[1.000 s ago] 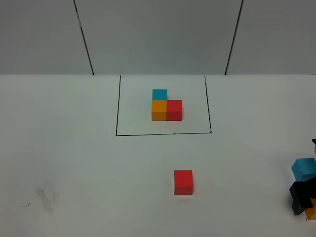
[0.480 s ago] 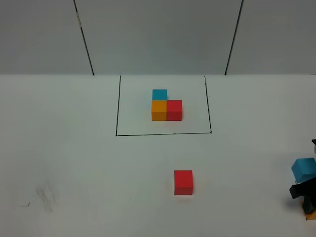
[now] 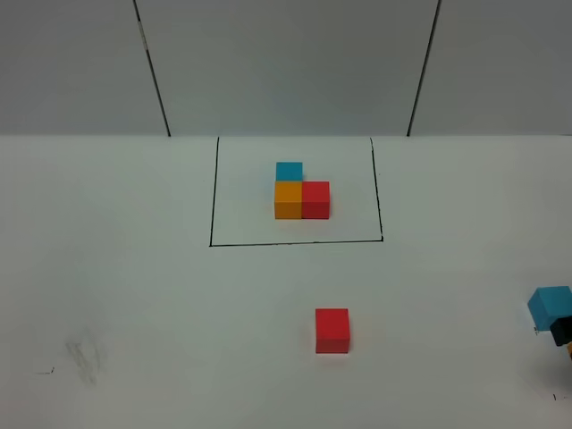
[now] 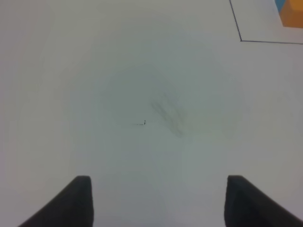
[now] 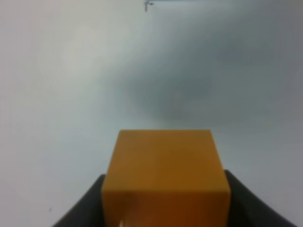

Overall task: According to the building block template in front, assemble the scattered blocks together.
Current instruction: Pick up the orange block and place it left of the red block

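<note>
The building block template (image 3: pixel 301 192) stands far centre: light blue, orange and red cubes in an L inside a thin black outline (image 3: pixel 213 192). Of the scattered blocks, the red cube (image 3: pixel 332 330) sits alone near the front centre. The light blue cube (image 3: pixel 550 307) is at the right edge. The orange cube (image 5: pixel 165 175) sits between the fingers of my right gripper (image 5: pixel 165 194), which is shut on it. In the exterior high view only a black bit of that gripper (image 3: pixel 563 332) shows, beside the light blue cube. My left gripper (image 4: pixel 158 208) is open and empty over bare table.
The white table (image 3: pixel 134 295) has a faint grey smudge (image 3: pixel 82 353) at the front left, also under the left gripper (image 4: pixel 168 113). A corner of the template's outline (image 4: pixel 239 33) and its orange cube (image 4: pixel 291 14) show in the left wrist view.
My right gripper has moved right and is almost out of the exterior high view. The light blue cube, the red cube and the template have stayed put.
</note>
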{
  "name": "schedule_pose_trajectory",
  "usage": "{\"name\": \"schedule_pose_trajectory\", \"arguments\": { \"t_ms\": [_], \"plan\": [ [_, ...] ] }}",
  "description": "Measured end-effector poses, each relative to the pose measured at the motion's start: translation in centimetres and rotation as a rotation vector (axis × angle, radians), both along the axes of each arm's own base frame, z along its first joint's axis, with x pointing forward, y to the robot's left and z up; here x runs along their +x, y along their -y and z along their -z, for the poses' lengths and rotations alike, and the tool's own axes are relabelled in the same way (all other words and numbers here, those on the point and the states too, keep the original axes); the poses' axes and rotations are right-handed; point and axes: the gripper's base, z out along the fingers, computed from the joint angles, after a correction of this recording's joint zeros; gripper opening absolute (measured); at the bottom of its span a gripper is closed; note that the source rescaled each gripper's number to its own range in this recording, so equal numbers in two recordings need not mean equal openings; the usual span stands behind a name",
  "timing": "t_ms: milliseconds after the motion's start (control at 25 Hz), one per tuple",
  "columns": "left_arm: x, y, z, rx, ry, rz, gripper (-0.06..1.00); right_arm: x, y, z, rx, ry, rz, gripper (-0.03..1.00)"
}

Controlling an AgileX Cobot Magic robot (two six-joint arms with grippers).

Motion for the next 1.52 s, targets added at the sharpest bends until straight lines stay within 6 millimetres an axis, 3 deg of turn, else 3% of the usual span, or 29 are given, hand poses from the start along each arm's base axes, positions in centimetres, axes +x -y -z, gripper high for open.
{"name": "schedule_pose_trajectory", "arguments": {
  "t_ms": [200, 440, 720, 920, 1040, 1240, 1520],
  "plan": [
    [0.0, 0.0, 0.0, 0.000, 0.000, 0.000, 0.32, -3.1, -3.4, -4.3, -0.034, 0.104, -0.381, 0.20],
    [0.0, 0.0, 0.0, 0.000, 0.000, 0.000, 0.32, -4.4, -9.9, -5.9, -0.067, 0.204, -0.889, 0.20],
    [0.0, 0.0, 0.0, 0.000, 0.000, 0.000, 0.32, -0.5, -17.6, -6.7, -0.131, 0.203, -1.154, 0.20],
    [0.0, 0.0, 0.0, 0.000, 0.000, 0.000, 0.32, 3.3, -22.8, -6.0, -0.183, 0.174, -1.264, 0.20],
    [0.0, 0.0, 0.0, 0.001, 0.000, -0.001, 0.32, 4.6, -25.6, -5.2, -0.195, 0.162, -1.358, 0.20],
    [0.0, 0.0, 0.0, 0.001, 0.000, -0.001, 0.32, 5.8, -28.3, -3.1, -0.190, 0.116, -1.459, 0.20],
    [0.0, 0.0, 0.0, 0.001, 0.000, -0.001, 0.32, 6.1, -29.7, -1.6, -0.199, 0.154, -1.625, 0.20]
  ]
}}
